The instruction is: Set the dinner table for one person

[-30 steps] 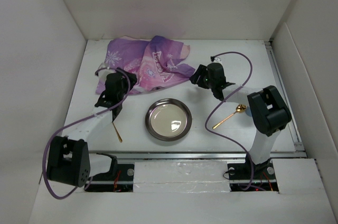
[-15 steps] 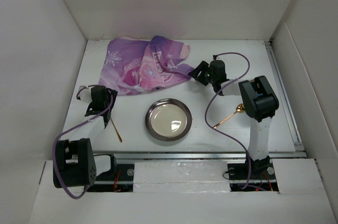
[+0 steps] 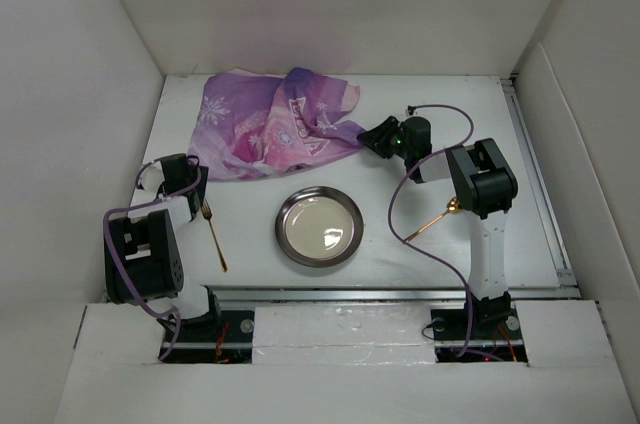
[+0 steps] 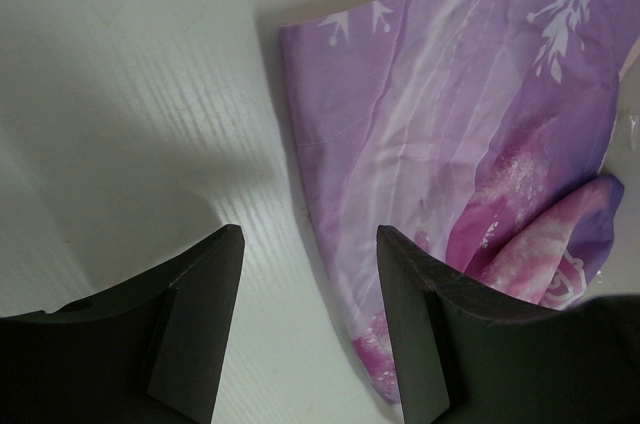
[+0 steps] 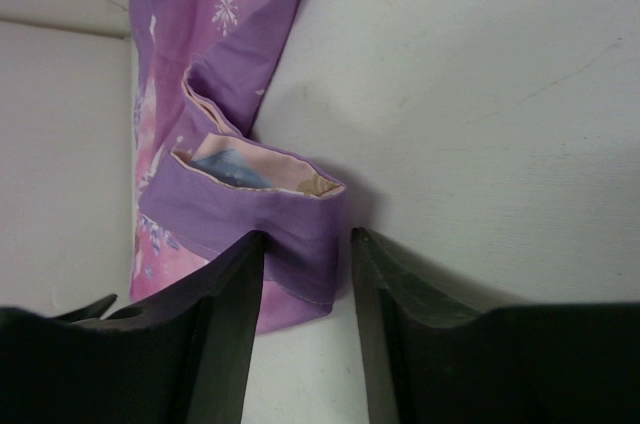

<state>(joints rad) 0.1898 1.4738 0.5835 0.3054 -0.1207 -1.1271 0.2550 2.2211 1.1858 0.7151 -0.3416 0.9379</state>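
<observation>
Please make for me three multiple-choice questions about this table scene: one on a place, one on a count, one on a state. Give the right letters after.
1. Where does the fork lie?
A. on the robot's left of the plate
B. on the plate
C. on the robot's right of the plate

2. How many pieces of cutlery lie on the table?
A. one
B. two
C. four

3. In what state is the purple cloth?
A. spread flat under the plate
B. crumpled at the far side
C. folded into a neat square

Answers:
1 A: the fork lies on bare tabletop left of the plate.
2 B: only the fork and a spoon show.
3 B: the cloth is bunched in folds beyond the plate.
</observation>
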